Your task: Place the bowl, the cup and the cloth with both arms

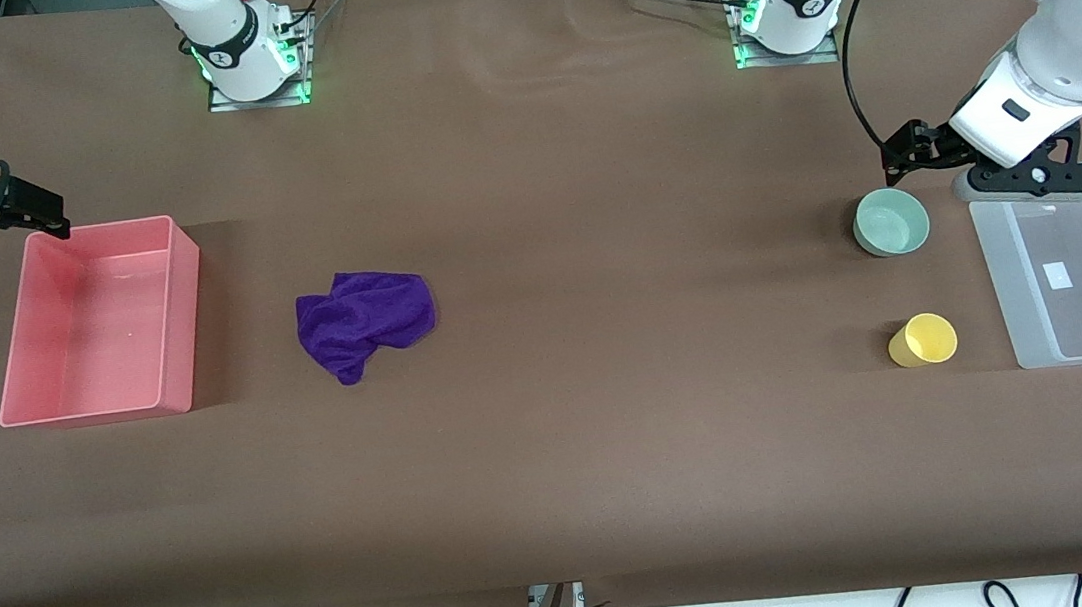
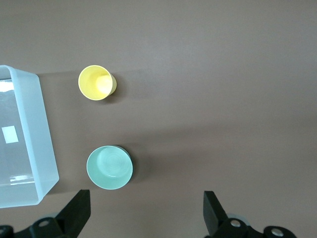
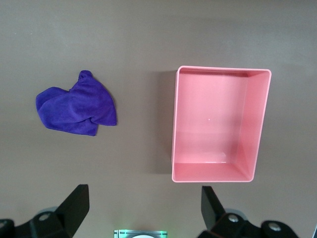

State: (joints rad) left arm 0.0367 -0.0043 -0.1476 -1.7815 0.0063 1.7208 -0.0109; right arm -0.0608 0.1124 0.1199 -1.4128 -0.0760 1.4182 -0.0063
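Observation:
The mint-green bowl [image 1: 891,221] stands upright toward the left arm's end of the table, next to the clear bin; it also shows in the left wrist view [image 2: 109,167]. The yellow cup [image 1: 922,340] sits nearer to the front camera than the bowl, apart from it; it also shows in the left wrist view [image 2: 97,83]. The purple cloth [image 1: 364,320] lies crumpled beside the pink bin; it also shows in the right wrist view [image 3: 77,110]. My left gripper [image 1: 1011,179] [image 2: 145,213] is open and empty, up over the table by the bowl and the clear bin. My right gripper [image 1: 39,210] [image 3: 143,210] is open and empty, up by the pink bin's corner.
An empty pink bin [image 1: 185,311] [image 3: 174,129] stands at the right arm's end of the table. An empty clear plastic bin [image 1: 997,286] [image 2: 42,144] stands at the left arm's end. The arm bases stand along the table's back edge.

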